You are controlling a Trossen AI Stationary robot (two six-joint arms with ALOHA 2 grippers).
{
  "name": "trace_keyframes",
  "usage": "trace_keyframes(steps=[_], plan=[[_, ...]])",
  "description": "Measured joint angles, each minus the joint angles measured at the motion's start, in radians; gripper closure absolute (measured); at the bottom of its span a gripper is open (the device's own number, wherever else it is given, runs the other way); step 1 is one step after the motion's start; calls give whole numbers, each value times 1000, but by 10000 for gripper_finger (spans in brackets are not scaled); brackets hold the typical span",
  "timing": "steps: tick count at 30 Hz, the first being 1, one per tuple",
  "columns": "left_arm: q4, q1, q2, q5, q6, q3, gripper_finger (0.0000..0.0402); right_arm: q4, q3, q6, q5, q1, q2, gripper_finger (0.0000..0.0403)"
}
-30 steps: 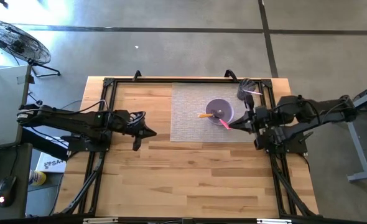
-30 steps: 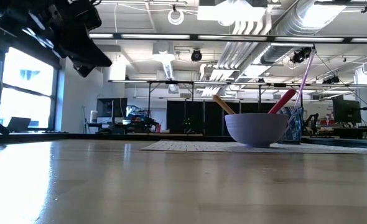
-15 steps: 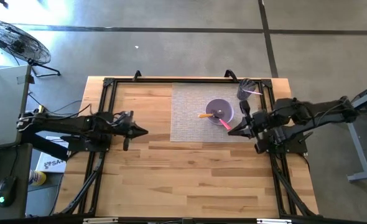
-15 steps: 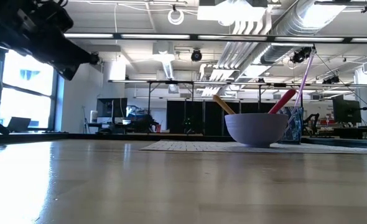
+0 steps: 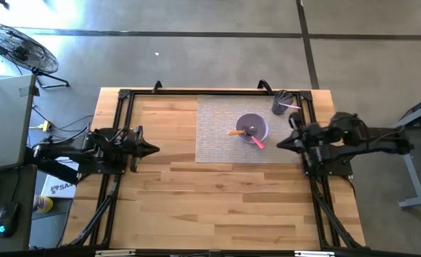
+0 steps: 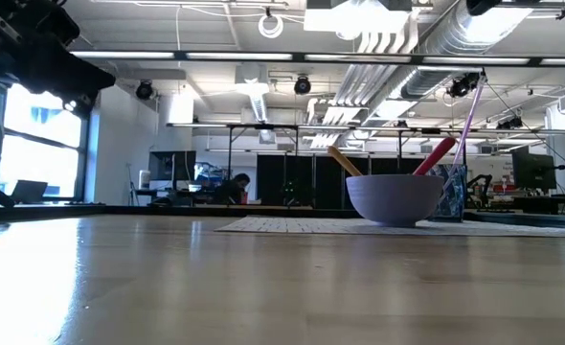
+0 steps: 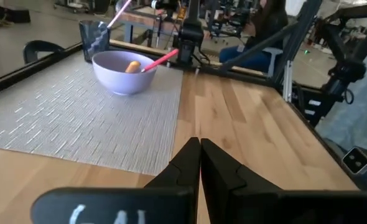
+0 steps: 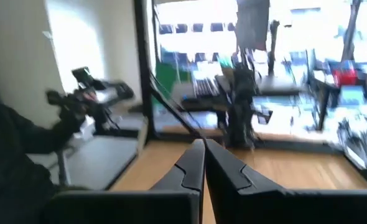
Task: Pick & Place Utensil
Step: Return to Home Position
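The round purple plastic bowl (image 5: 252, 127) is sitting on the grey woven placemat (image 5: 214, 139) on the right half of the light wooden bench (image 5: 217, 207). The pink plastic fork (image 5: 257, 142) is leaning in it, its handle sticking out over the rim toward the right arm. The yellow spoon (image 5: 235, 132) is lying in it too, pointing the other way. A dark cup (image 5: 280, 104) is standing at the mat's far right corner. The left gripper (image 5: 155, 149) is hanging over the bench's left part, fingers pressed together on nothing. The right gripper (image 5: 280, 144) is hovering near the bowl, fingers likewise closed and empty.
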Motion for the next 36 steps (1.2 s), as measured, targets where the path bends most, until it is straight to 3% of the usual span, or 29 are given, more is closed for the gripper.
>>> trace_keyframes(steps=[9,15,22,30,36], plan=[[2,0,6,-8,23,-16,392,86,-245,0,-25,-4,-312,400],[9,0,6,-11,24,-20,392,132,-386,3,11,-4,-438,396],[12,0,6,-11,45,-20,392,350,-580,0,48,-4,-423,400],[49,0,6,-53,104,-20,392,274,-598,36,273,-4,-414,396],[200,0,7,-30,216,-110,392,272,-598,42,383,-4,-415,396]])
